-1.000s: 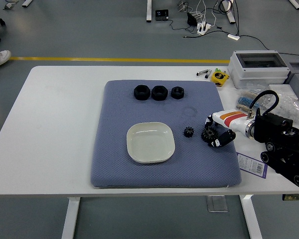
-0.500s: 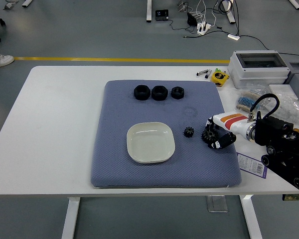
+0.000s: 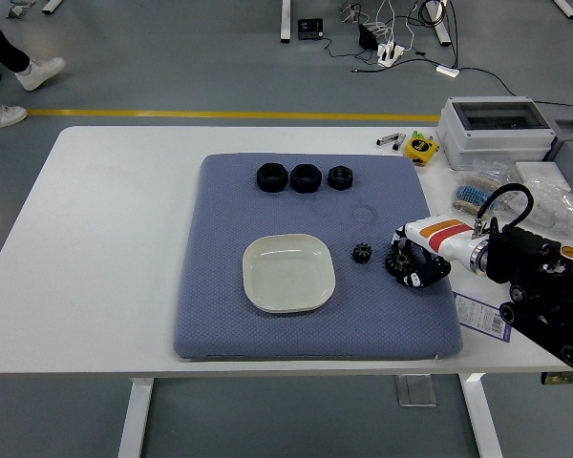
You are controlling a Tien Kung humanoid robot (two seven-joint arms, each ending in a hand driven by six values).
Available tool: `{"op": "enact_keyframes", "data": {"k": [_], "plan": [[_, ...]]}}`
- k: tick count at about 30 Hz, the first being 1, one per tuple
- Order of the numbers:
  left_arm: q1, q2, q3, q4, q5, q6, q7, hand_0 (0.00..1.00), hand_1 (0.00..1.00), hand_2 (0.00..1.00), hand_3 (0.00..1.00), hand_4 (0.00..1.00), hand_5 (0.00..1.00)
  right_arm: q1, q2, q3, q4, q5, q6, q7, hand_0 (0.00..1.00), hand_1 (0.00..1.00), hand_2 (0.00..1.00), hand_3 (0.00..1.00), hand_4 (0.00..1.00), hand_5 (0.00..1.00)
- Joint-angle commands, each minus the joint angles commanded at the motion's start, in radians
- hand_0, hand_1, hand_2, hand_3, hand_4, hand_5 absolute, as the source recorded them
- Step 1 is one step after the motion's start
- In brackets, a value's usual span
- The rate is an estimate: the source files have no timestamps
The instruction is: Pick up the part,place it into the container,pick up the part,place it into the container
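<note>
A white square dish point(image 3: 288, 273) sits on the blue-grey mat point(image 3: 229, 315) near its middle front. A small black gear point(image 3: 363, 253) lies on the mat just right of the dish. A larger black gear point(image 3: 399, 259) lies further right, under my right hand point(image 3: 415, 262). The hand's fingers curl down around this gear; it rests on the mat. Three black nuts point(image 3: 304, 177) stand in a row at the mat's far edge. My left arm is out of view.
A grey lidded box point(image 3: 498, 130), a yellow tape measure point(image 3: 421, 147), pens and bagged parts lie at the table's far right. A labelled card point(image 3: 483, 316) lies by the mat's right front corner. A person's shoes point(image 3: 19, 81) show at top left.
My right hand has shifted a little sideways at the larger gear, and the fingers have closed in on it. A person's foot has stepped into view at top left.
</note>
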Motion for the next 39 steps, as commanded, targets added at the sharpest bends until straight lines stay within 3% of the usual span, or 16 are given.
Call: {"op": "enact_keyframes", "data": {"k": [8, 14, 18, 28, 29, 34, 35, 39], "plan": [[0.001, 0.000, -0.007, 0.000, 0.005, 0.000, 0.000, 0.710, 0.634, 0.660, 0.571, 0.618, 0.720, 0.017, -0.022, 0.059, 0.103, -0.016, 0.007, -0.016, 0.115, 0.281, 0.352, 0.399, 0.390, 0.051], [0.002, 0.000, -0.003, 0.000, -0.003, 0.000, -0.001, 0.710, 0.634, 0.659, 0.571, 0.618, 0.720, 0.042, -0.016, 0.075, 0.192, -0.028, 0.015, -0.038, 0.115, 0.284, 0.357, 0.402, 0.401, 0.040], [0.003, 0.000, -0.002, 0.000, -0.009, 0.000, -0.002, 0.710, 0.630, 0.660, 0.571, 0.618, 0.720, 0.074, 0.015, 0.045, 0.238, -0.029, 0.039, -0.070, 0.106, 0.284, 0.362, 0.405, 0.411, 0.038], [0.002, 0.000, -0.012, 0.000, -0.006, 0.003, -0.002, 0.710, 0.627, 0.659, 0.571, 0.618, 0.720, 0.155, 0.145, -0.056, 0.237, -0.038, 0.097, -0.133, 0.081, 0.265, 0.363, 0.403, 0.399, 0.047], [0.002, 0.000, -0.013, 0.000, -0.006, 0.003, -0.002, 0.711, 0.622, 0.660, 0.571, 0.620, 0.721, 0.158, 0.154, -0.065, 0.234, -0.043, 0.100, -0.137, 0.107, 0.275, 0.424, 0.483, 0.397, 0.076], [0.000, 0.000, -0.010, 0.000, -0.013, 0.005, -0.005, 0.711, 0.622, 0.660, 0.571, 0.620, 0.721, 0.171, 0.206, -0.101, 0.187, -0.068, 0.190, -0.199, 0.107, 0.275, 0.424, 0.483, 0.397, 0.076], [0.000, 0.000, -0.010, 0.000, -0.013, 0.006, -0.005, 0.711, 0.620, 0.660, 0.572, 0.619, 0.719, 0.172, 0.213, -0.108, 0.177, -0.069, 0.199, -0.204, 0.188, 0.303, 0.667, 0.856, 0.821, 0.293], [-0.001, 0.000, -0.007, 0.000, -0.017, 0.008, -0.007, 0.711, 0.620, 0.660, 0.572, 0.619, 0.719, 0.175, 0.242, -0.126, 0.137, -0.080, 0.191, -0.204, 0.188, 0.303, 0.667, 0.856, 0.821, 0.293]]}}
